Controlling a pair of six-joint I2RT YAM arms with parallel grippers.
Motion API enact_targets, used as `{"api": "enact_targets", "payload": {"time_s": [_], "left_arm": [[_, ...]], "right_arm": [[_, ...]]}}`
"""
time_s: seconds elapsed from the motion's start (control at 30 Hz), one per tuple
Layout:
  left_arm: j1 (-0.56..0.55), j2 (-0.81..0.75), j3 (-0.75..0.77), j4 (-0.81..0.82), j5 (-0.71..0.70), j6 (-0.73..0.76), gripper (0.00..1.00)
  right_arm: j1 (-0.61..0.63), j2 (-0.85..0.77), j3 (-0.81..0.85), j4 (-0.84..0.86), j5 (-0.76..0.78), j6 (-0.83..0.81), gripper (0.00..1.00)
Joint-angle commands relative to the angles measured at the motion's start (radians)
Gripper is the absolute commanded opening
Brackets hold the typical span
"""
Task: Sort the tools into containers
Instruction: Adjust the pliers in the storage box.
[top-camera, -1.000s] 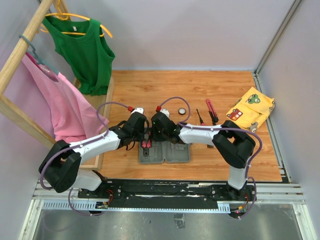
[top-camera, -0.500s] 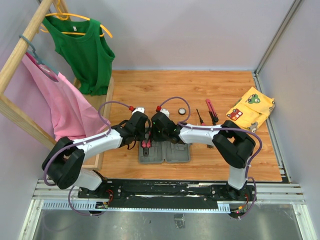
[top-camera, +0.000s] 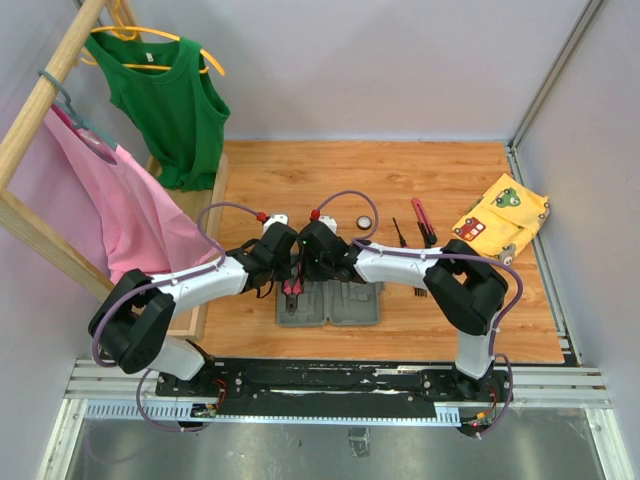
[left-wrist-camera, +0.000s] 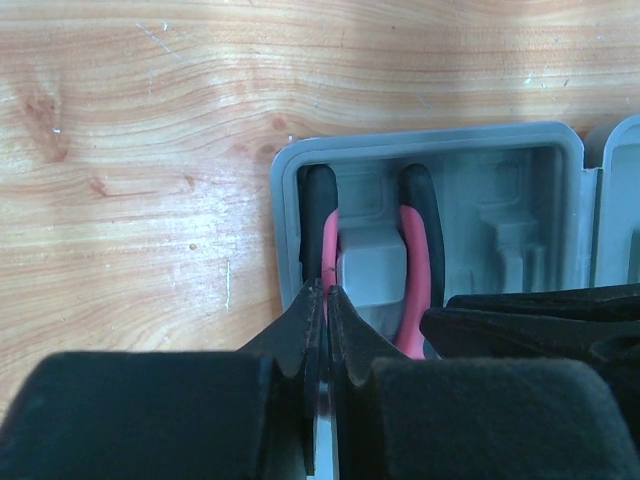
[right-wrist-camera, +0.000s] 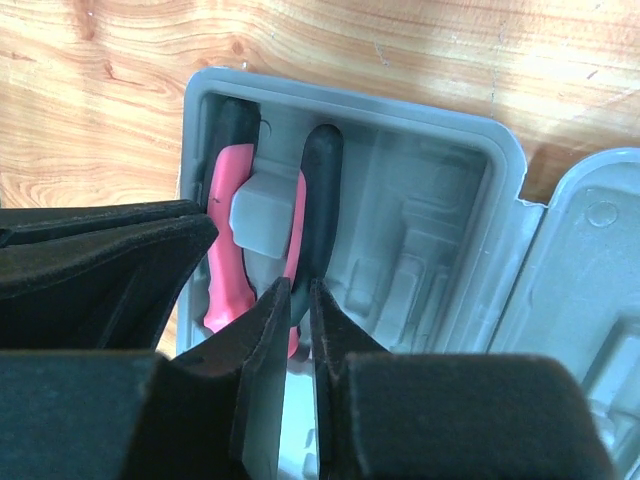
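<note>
Pliers (top-camera: 293, 290) with black-and-pink handles lie in the open grey tool case (top-camera: 355, 305), which rests flat on the wooden counter (top-camera: 400, 180) near the middle of its near edge. They sit in the slot at the outer end of the case's left half, with a moulded grey block between the two handles.

The left arm (top-camera: 200, 283) and the right arm (top-camera: 400, 268) both reach in over that half, their wrists almost touching. The left jaws are clenched to a hairline slit, tips down at the pink inner edge of the handle beside the case's outer wall. Whether they nip it or only press on it, I can't tell. The right jaws are drawn nearly together too, with a thin gap between them and the tips at the handle nearer the hinge. I can't tell if anything is pinched there either.

Farther back, right of the middle, a round black-and-white disc (top-camera: 366, 221), a slim screwdriver (top-camera: 399, 232) and a pink-handled tool (top-camera: 422, 220) lie loose on the counter. A yellow patterned cloth (top-camera: 502, 220) lies at the right edge. By the left edge a green tank top (top-camera: 170, 100) and a pink garment (top-camera: 110, 200) hang from a wooden rail (top-camera: 50, 80).
</note>
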Motion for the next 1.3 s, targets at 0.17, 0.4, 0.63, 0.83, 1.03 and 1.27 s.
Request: {"api": "enact_targets", "payload": {"time_s": [0.17, 0.4, 0.63, 0.83, 1.03, 1.27], "left_arm": [[0.005, 0.072, -0.037, -0.047, -0.02, -0.018, 0.06], [0.005, 0.065, -0.045, -0.044, -0.015, -0.017, 0.06], [0.005, 0.053, -0.054, -0.049, 0.0, -0.026, 0.06], [0.005, -0.07, -0.066, -0.059, 0.049, -0.021, 0.09], [0.001, -0.274, -0.063, -0.062, 0.135, 0.007, 0.22], [0.0, -0.371, -0.066, -0.113, 0.064, -0.014, 0.27]], "right_arm": [[-0.01, 0.069, 0.019, -0.112, 0.03, -0.017, 0.14], [-0.01, 0.107, 0.017, -0.13, 0.033, -0.008, 0.13], [-0.01, 0.071, -0.021, -0.124, 0.053, 0.006, 0.12], [-0.01, -0.014, -0.042, -0.149, 0.061, -0.041, 0.13], [-0.009, -0.077, -0.066, -0.125, 0.029, -0.102, 0.14], [-0.01, -0.22, -0.132, -0.023, -0.019, -0.158, 0.18]]}}
